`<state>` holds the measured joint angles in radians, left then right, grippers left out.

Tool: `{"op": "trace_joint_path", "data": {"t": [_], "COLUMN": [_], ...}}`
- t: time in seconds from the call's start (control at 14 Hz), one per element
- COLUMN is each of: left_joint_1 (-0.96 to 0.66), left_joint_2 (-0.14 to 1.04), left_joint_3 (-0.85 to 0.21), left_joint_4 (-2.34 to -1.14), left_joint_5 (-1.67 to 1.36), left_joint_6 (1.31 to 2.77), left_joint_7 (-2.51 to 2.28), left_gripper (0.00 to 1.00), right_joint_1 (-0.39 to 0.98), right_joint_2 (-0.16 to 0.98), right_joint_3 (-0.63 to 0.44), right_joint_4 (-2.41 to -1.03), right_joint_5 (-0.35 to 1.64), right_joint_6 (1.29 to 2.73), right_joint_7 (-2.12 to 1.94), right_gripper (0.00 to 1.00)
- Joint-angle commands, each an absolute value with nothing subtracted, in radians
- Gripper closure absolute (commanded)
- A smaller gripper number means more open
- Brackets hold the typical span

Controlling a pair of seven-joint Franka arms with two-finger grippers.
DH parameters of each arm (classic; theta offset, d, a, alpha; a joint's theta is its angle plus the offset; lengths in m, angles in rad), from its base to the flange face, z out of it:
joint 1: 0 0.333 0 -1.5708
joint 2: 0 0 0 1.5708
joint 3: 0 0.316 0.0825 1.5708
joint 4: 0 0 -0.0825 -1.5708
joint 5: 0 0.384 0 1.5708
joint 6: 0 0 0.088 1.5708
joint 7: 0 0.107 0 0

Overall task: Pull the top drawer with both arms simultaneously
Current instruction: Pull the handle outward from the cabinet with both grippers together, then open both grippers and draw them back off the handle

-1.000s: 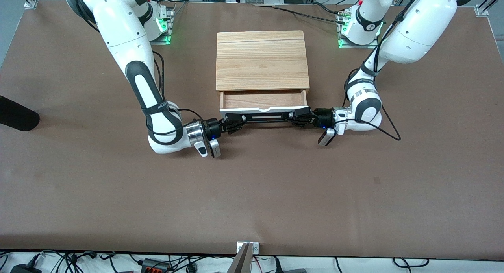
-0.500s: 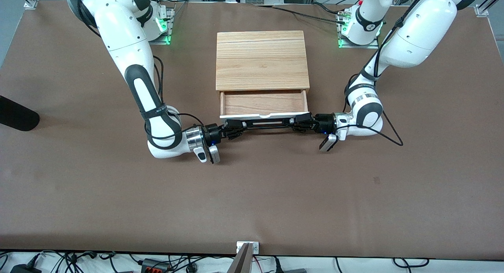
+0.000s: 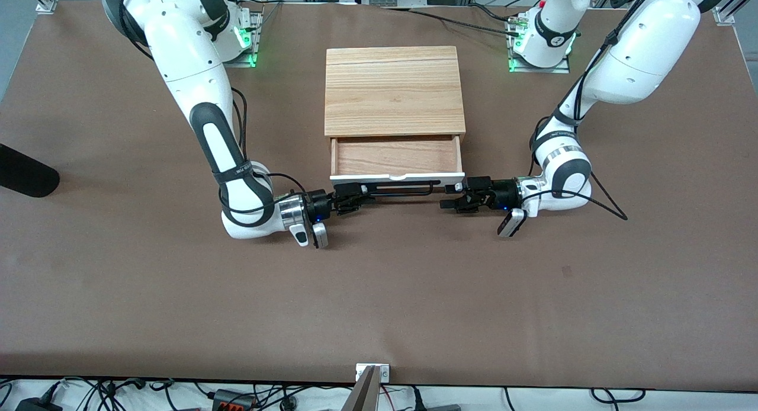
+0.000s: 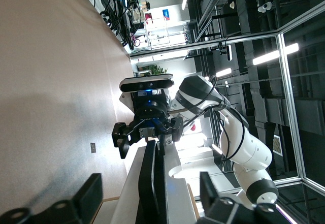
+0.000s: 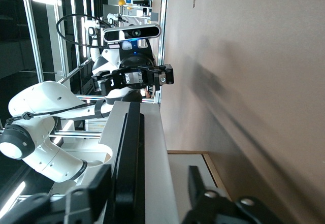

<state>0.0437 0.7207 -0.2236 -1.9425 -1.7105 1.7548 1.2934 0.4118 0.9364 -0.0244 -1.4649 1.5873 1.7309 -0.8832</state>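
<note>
The top drawer stands pulled out of the light-wood cabinet, showing its reddish-brown inside. Its white front panel carries a black bar handle. My right gripper is open at the handle's end toward the right arm; in the right wrist view the handle runs between the spread fingers of that gripper. My left gripper is open just off the handle's other end. The left wrist view has the handle lined up between that gripper's fingers.
A black rounded object lies at the table's edge toward the right arm's end. A metal bracket sits at the table edge nearest the front camera. The left arm's cable loops on the brown table.
Both grippers have opened and let go of the handle. The left gripper has drawn back off the handle's end. The drawer came a little farther out before the release.
</note>
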Motion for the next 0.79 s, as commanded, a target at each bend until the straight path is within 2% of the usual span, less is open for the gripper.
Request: {"op": "trace_joint_path", "data": {"t": [0.0, 0.29, 0.71], "left_joint_1": [0.052, 0.055, 0.124], "left_joint_2": [0.726, 0.697, 0.669], "left_joint_3": [-0.227, -0.222, -0.224], "left_joint_4": [-1.925, -1.910, -1.708], "left_joint_5": [-1.692, -1.631, -1.202], "left_joint_6": [1.743, 1.747, 1.744], "left_joint_7": [1.316, 1.309, 1.108], "left_gripper": [0.00, 0.00, 0.00], "right_joint_1": [0.410, 0.396, 0.359], "right_joint_2": [0.945, 0.930, 0.853], "right_joint_3": [-0.020, -0.021, -0.047], "right_joint_4": [-1.439, -1.436, -1.384], "right_joint_5": [1.585, 1.585, 1.559], "right_joint_6": [1.738, 1.732, 1.729], "right_joint_7": [-0.881, -0.862, -0.755], "right_gripper": [0.00, 0.00, 0.00]}}
